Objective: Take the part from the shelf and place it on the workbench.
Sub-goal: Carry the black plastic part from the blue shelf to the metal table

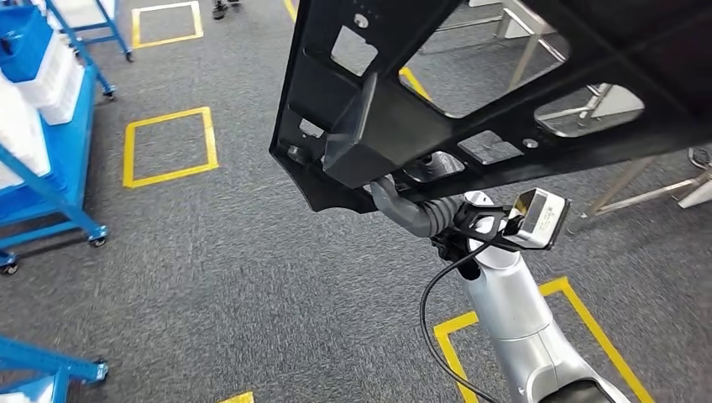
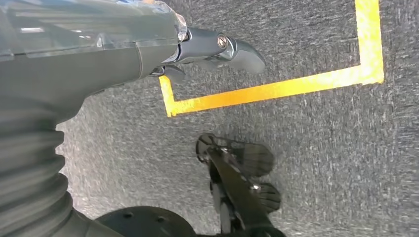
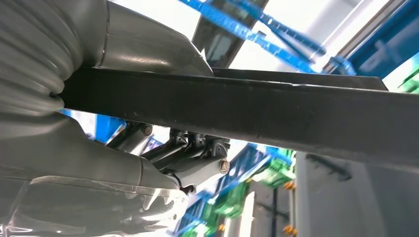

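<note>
A large black plastic part (image 1: pixel 403 117) with several cut-out openings hangs tilted over the grey carpet and spans the upper right of the head view. My right hand (image 1: pixel 405 207) grips it from below at its lower edge and is mostly hidden beneath it. In the right wrist view the part's dark edge (image 3: pixel 276 118) runs between the thumb (image 3: pixel 148 47) and the fingers (image 3: pixel 192 160), clamped from both sides. My left hand (image 2: pixel 217 47) hangs over the floor with a finger stretched out and nothing in it.
Blue wheeled shelf carts (image 1: pixel 50 143) with white bins stand along the left. Yellow taped squares (image 1: pixel 168 147) mark the grey carpet. Metal legs of a stand (image 1: pixel 621 185) show behind the part at the right. A person's shoes (image 1: pixel 220 8) are at the far top.
</note>
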Controlling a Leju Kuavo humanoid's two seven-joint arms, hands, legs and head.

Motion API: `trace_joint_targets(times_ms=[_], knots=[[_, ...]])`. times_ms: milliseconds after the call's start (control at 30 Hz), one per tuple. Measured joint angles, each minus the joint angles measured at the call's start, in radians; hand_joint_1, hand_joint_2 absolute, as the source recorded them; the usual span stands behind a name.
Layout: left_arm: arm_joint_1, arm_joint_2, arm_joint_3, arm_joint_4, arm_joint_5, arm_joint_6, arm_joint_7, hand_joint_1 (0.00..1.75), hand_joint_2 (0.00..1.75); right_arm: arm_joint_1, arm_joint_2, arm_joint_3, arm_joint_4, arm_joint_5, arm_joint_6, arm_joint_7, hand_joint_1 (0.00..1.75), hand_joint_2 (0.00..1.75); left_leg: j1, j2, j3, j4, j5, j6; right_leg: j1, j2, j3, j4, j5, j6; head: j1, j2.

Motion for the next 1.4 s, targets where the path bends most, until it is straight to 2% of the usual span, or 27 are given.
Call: trace_joint_targets(times_ms=[67,100,167,233,267,300,367,433,467,500,533,600,667,700,767,833,900,933,967,1000,1033,1067,1133,1200,1267,1333,1400], knots=[[0.002,0.0,0.003,0.0,0.006,0.007,0.006,0.0,1.75,0.004,0.0,0.0,0.006,-0.01,-0.007,-0.003,1.75,1.75,0.006,-0.025,0.047,-0.13,0.081,-0.001,-0.003,0.026,0.001,0.008,-0.006,0.007,0.0,0.0],[0.004,0.0,0.005,0.001,0.007,0.011,0.01,0.0,1.75,0.008,0.0,0.0,0.008,-0.015,-0.01,-0.006,1.75,1.75,0.009,-0.045,0.073,-0.192,0.106,0.001,-0.004,0.038,-0.001,0.015,-0.01,0.011,0.0,0.0],[0.005,0.0,0.007,0.001,0.007,0.017,0.018,0.0,1.75,0.02,-0.001,0.0,0.011,-0.022,-0.012,-0.012,1.75,1.75,0.01,-0.069,0.098,-0.252,0.118,0.007,-0.007,0.058,-0.01,0.023,-0.013,0.023,0.0,0.0],[0.003,-0.001,0.008,0.002,0.008,0.019,0.021,0.0,1.75,0.033,-0.004,0.0,0.013,-0.027,-0.013,-0.014,1.75,1.75,0.008,-0.055,0.102,-0.258,0.118,0.018,-0.01,0.075,-0.016,0.022,-0.011,0.035,0.0,0.0],[0.003,-0.002,0.008,0.002,0.009,0.02,0.022,0.0,1.75,0.038,-0.006,0.0,0.014,-0.028,-0.013,-0.014,1.75,1.75,0.008,-0.045,0.104,-0.262,0.119,0.024,-0.009,0.066,-0.019,0.026,-0.015,0.041,0.0,0.0],[0.003,-0.003,0.009,0.002,0.009,0.021,0.022,0.0,1.75,0.041,-0.008,0.0,0.014,-0.029,-0.013,-0.014,1.75,1.75,0.009,-0.034,0.107,-0.267,0.121,0.03,-0.008,0.045,-0.028,0.044,-0.026,0.046,0.0,0.0],[0.005,-0.003,0.015,0.001,0.012,0.025,0.024,0.0,1.75,0.046,-0.011,-0.001,0.015,-0.031,-0.014,-0.014,1.75,1.75,0.007,-0.012,0.11,-0.273,0.122,0.039,-0.008,-0.014,-0.077,0.143,-0.076,0.053,0.0,0.0],[0.01,-0.002,0.024,0.001,0.017,0.032,0.026,0.0,1.75,0.062,-0.012,-0.003,0.016,-0.031,-0.015,-0.013,1.75,1.75,0.005,0.011,0.111,-0.273,0.119,0.043,-0.015,-0.039,-0.148,0.272,-0.126,0.06,0.0,0.0],[0.011,0.0,0.029,0.002,0.02,0.036,0.027,0.0,1.75,0.073,-0.014,-0.006,0.017,-0.031,-0.015,-0.013,1.75,1.75,0.004,0.023,0.112,-0.273,0.117,0.042,-0.017,-0.043,-0.167,0.302,-0.128,0.061,0.0,0.0],[0.012,0.001,0.033,0.002,0.022,0.039,0.025,0.0,1.75,0.086,-0.018,-0.01,0.017,-0.031,-0.016,-0.014,1.75,1.75,0.004,0.034,0.114,-0.273,0.114,0.041,-0.02,-0.046,-0.166,0.294,-0.112,0.062,0.0,0.0],[0.013,0.003,0.038,0.002,0.024,0.041,0.021,0.0,1.75,0.098,-0.021,-0.016,0.018,-0.031,-0.016,-0.017,1.75,1.75,0.004,0.044,0.117,-0.273,0.112,0.04,-0.021,-0.053,-0.143,0.245,-0.08,0.062,0.0,0.0],[0.013,0.007,0.048,0.001,0.028,0.042,0.01,0.0,1.75,0.119,-0.029,-0.026,0.015,-0.027,-0.018,-0.028,1.75,1.75,0.002,0.063,0.127,-0.273,0.105,0.034,-0.015,-0.091,-0.068,0.1,-0.018,0.055,0.0,0.0],[0.013,0.012,0.057,0.001,0.03,0.042,0.0,0.0,1.75,0.14,-0.034,-0.033,0.011,-0.02,-0.022,-0.039,1.75,1.75,-0.001,0.079,0.135,-0.273,0.097,0.024,-0.004,-0.117,-0.027,0.021,0.001,0.044,0.0,0.0],[0.013,0.015,0.061,0.001,0.03,0.041,-0.003,0.0,1.75,0.151,-0.037,-0.036,0.008,-0.016,-0.024,-0.043,1.75,1.75,-0.002,0.088,0.139,-0.274,0.094,0.018,0.001,-0.114,-0.025,0.016,-0.003,0.039,0.0,0.0],[0.009,0.02,0.067,0.001,0.028,0.037,-0.01,0.0,1.75,0.177,-0.043,-0.042,0.001,-0.009,-0.028,-0.048,1.75,1.75,0.001,0.098,0.148,-0.272,0.085,0.005,0.0,-0.089,-0.02,0.009,-0.001,0.029,0.0,0.0],[0.008,0.024,0.071,0.0,0.026,0.033,-0.015,0.0,1.75,0.195,-0.046,-0.046,-0.007,-0.007,-0.029,-0.05,1.75,1.75,0.005,0.064,0.133,-0.227,0.054,-0.003,-0.006,-0.068,-0.011,-0.001,0.002,0.016,0.0,0.0],[0.011,0.028,0.074,0.0,0.022,0.03,-0.019,0.0,1.75,0.209,-0.047,-0.046,-0.011,-0.003,-0.03,-0.052,1.75,1.75,0.007,0.018,0.072,-0.105,-0.004,-0.006,-0.008,-0.046,-0.008,-0.003,0.002,0.008,0.0,0.0],[0.012,0.03,0.075,0.0,0.021,0.029,-0.021,0.0,1.75,0.219,-0.047,-0.046,-0.012,0.0,-0.03,-0.052,1.75,1.75,0.007,0.009,0.037,-0.039,-0.028,-0.007,-0.006,-0.034,-0.008,-0.002,0.001,0.006,0.0,0.0],[0.014,0.032,0.075,0.0,0.02,0.028,-0.022,0.0,1.75,0.229,-0.048,-0.046,-0.013,0.003,-0.03,-0.052,1.75,1.75,0.007,0.005,0.01,0.005,-0.036,-0.008,-0.006,-0.019,-0.008,-0.001,0.001,0.005,0.0,0.0],[0.015,0.033,0.075,0.0,0.018,0.026,-0.023,0.0,1.75,0.238,-0.048,-0.046,-0.013,0.005,-0.03,-0.052,1.75,1.75,0.007,0.003,0.0,0.012,-0.024,-0.008,-0.005,-0.005,-0.008,0.001,0.0,0.005,0.0,0.0],[0.014,0.034,0.075,0.0,0.016,0.024,-0.024,0.0,1.75,0.243,-0.049,-0.046,-0.014,0.006,-0.031,-0.052,1.75,1.75,0.007,0.001,0.01,-0.022,0.007,-0.007,-0.005,0.01,-0.007,0.004,-0.001,0.006,0.0,0.0],[0.014,0.035,0.075,0.0,0.014,0.022,-0.026,0.0,1.75,0.246,-0.049,-0.046,-0.015,0.007,-0.031,-0.051,1.75,1.75,0.008,-0.008,0.036,-0.088,0.049,-0.005,-0.006,0.024,-0.006,0.007,-0.003,0.008,0.0,0.0],[0.012,0.037,0.075,0.0,0.01,0.018,-0.029,0.0,1.75,0.247,-0.05,-0.046,-0.02,0.007,-0.031,-0.051,1.75,1.75,0.009,-0.042,0.091,-0.215,0.1,0.001,-0.007,0.047,-0.009,0.016,-0.008,0.016,0.0,0.0],[0.009,0.039,0.075,0.0,0.008,0.016,-0.033,0.0,1.75,0.25,-0.051,-0.047,-0.026,0.007,-0.031,-0.05,1.75,1.75,0.007,-0.058,0.112,-0.26,0.106,0.009,-0.009,0.065,-0.015,0.02,-0.008,0.026,0.0,0.0],[0.003,0.04,0.075,0.0,0.007,0.014,-0.035,0.0,1.75,0.257,-0.054,-0.048,-0.032,0.007,-0.032,-0.048,1.75,1.75,0.007,-0.04,0.117,-0.268,0.11,0.019,-0.012,0.076,-0.017,0.019,-0.008,0.038,0.0,0.0],[0.001,0.04,0.075,0.0,0.006,0.013,-0.036,0.0,1.75,0.261,-0.059,-0.05,-0.04,0.007,-0.032,-0.048,1.75,1.75,0.009,-0.021,0.123,-0.278,0.115,0.032,-0.009,0.037,-0.031,0.051,-0.03,0.047,0.0,0.0],[0.004,0.04,0.075,0.0,0.006,0.012,-0.036,0.0,1.75,0.264,-0.061,-0.051,-0.045,0.009,-0.034,-0.048,1.75,1.75,0.008,0.001,0.126,-0.283,0.115,0.04,-0.011,-0.022,-0.086,0.162,-0.087,0.054,0.0,0.0]])
